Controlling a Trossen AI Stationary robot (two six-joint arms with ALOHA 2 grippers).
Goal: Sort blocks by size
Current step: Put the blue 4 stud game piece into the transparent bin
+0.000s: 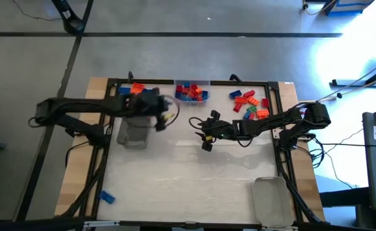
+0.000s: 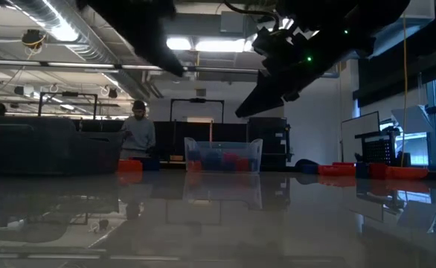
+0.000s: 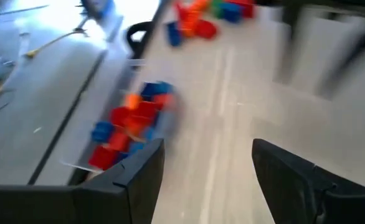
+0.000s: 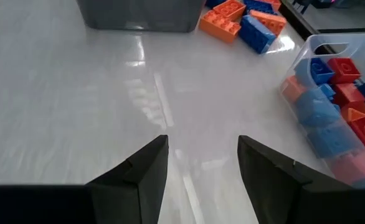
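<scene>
**Some blocks are sorted, many are still loose**

I look down from above and see the blocks in three bunches along the far edge of the surface [image 1: 188,186]. One bunch of red and blue blocks sits inside a clear tray [image 1: 192,92] in the middle. I think that part of the sorting is done. A small loose pile [image 1: 134,88] of orange and blue blocks lies to the left of it. A bigger loose pile [image 1: 251,104] with red, orange, blue and green blocks lies to the right. Those still need sorting, so I judge the job is well short of finished.

My left end effector [image 1: 164,115] hangs near the small pile, above a grey tray [image 1: 133,132]. Its fingers stand wide apart and hold nothing. My right end effector [image 1: 204,133] hovers over the middle of the surface. Its fingers are partly apart, with bare surface between them and no block.

Another empty tray [image 1: 270,200] waits at the near right corner. One blue block [image 1: 107,197] lies alone by the near left edge.

The surface is pale and shiny. Behind it is a big workshop with ceiling lights and pipes. A person [image 2: 138,131] stands far back.
</scene>
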